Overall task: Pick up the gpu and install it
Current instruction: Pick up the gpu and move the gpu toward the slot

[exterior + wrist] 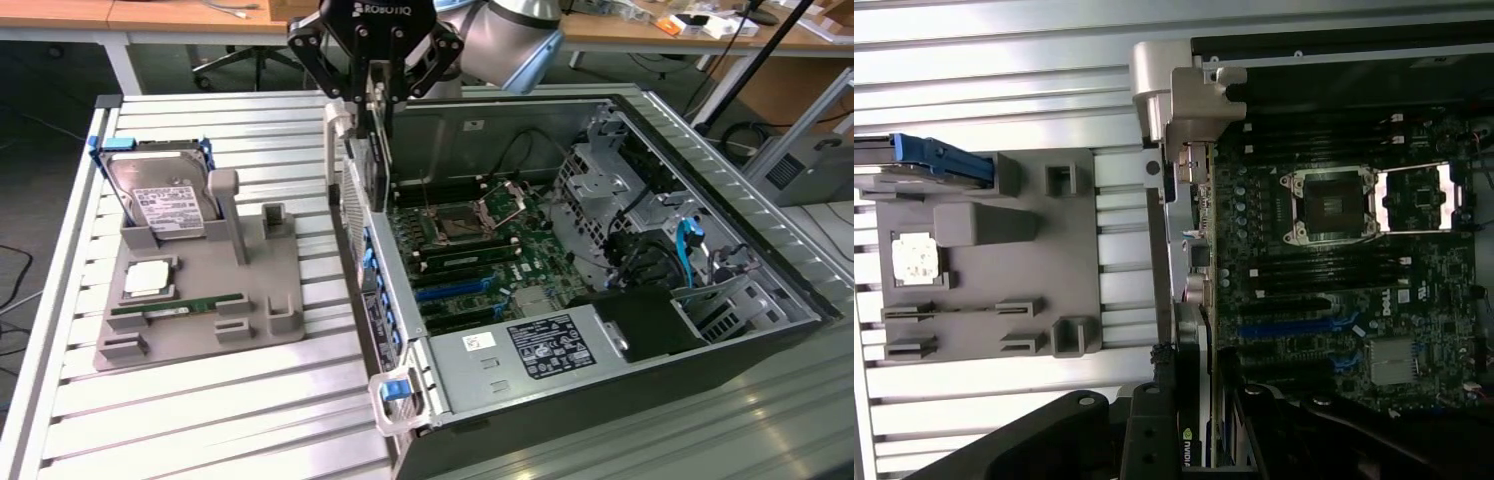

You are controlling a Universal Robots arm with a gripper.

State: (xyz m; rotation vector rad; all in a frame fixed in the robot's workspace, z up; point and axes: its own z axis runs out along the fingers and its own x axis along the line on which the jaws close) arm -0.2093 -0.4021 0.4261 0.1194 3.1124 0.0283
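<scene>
Exterior view: the pincer (378, 98) hangs above the rear wall of the open case (721, 150), clenched on the gpu (368, 160). The card is held on edge, board pointing down, silvery bracket on the side towards the exterior view's left. It is clear of the motherboard (481, 240) and touches nothing below. I judge pick-up complete and the step in hand to be the carry into the case; the card is not seated. On the bench (200, 420), to the exterior view's left of the case, I count one grey fixture (200, 270) carrying one hard drive (160, 200), one processor (147, 280) and one memory stick (180, 305); several of its cradles stand empty. Wrist view: the card runs edge-on away from the camera, its green logo between the closed fingers and its bracket at the far end. It lies over the boundary between case wall and board, beside the expansion slots rather than above them. I count one long blue slot (1284, 328), a black one with a blue latch beside it, and one open processor socket (1326, 205). In my judgement, seating calls for shifting the card sideways over the long slot, keeping it square, with the bracket at the rear opening, then a straight press down.
</scene>
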